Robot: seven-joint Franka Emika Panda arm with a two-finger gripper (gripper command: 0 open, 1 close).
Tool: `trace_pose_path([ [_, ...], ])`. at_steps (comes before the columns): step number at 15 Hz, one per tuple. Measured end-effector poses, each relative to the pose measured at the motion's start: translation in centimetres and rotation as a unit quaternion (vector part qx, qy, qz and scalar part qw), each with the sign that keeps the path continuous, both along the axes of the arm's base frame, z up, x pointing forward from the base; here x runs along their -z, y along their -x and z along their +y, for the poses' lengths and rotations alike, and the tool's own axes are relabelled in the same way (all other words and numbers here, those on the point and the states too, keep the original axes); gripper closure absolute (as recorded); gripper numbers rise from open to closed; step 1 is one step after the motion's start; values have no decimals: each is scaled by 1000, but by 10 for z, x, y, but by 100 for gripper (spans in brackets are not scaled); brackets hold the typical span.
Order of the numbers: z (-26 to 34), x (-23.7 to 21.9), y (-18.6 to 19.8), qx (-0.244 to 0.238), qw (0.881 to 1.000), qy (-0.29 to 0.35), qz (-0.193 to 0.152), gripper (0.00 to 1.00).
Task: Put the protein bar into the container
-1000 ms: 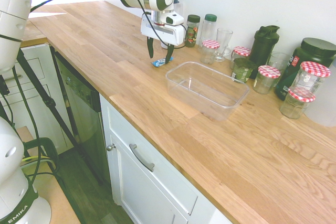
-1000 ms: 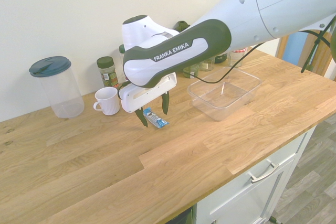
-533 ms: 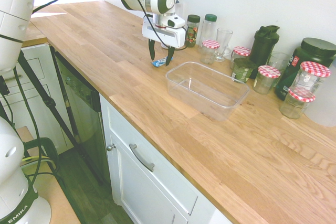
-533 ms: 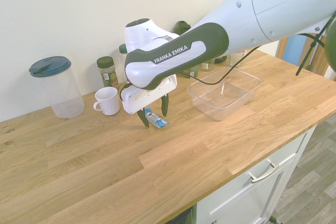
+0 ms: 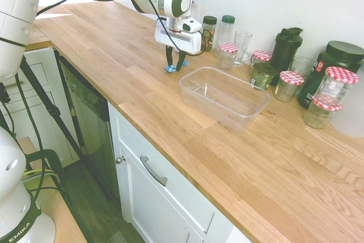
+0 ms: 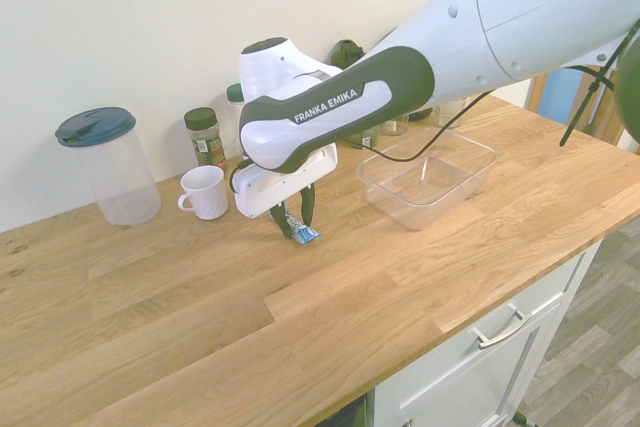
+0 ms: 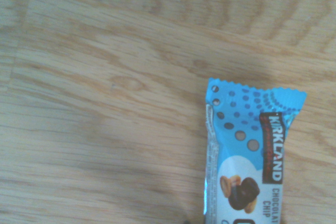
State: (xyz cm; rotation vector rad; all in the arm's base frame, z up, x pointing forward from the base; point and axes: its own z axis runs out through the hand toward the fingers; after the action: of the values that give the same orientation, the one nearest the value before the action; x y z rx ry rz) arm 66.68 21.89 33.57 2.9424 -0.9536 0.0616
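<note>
Shiny blue protein bar [image 7: 244, 156], dotted, zigzag-ended; jaws narrow around it, grip unclear

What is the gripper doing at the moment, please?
Gripper: fingers around the protein bar, partly open; whether they grip it yet cannot be told.

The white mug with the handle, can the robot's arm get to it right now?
Probably yes, but not straight away: the gripper is down around the protein bar, so it's busy. The mug stands close by, and nothing shows between them on the counter.
</note>
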Motion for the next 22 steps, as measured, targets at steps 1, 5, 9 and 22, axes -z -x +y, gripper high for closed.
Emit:
trace_pose_path([
  [1,-1,0,0,0,1000,0,0,100],
  [5,1,-3,0,-1,1000,0,-2,100],
  [9,4,-58,9,-4,999,-7,-35,100],
  [22,-192,-114,142,102,993,-10,-60,100],
])
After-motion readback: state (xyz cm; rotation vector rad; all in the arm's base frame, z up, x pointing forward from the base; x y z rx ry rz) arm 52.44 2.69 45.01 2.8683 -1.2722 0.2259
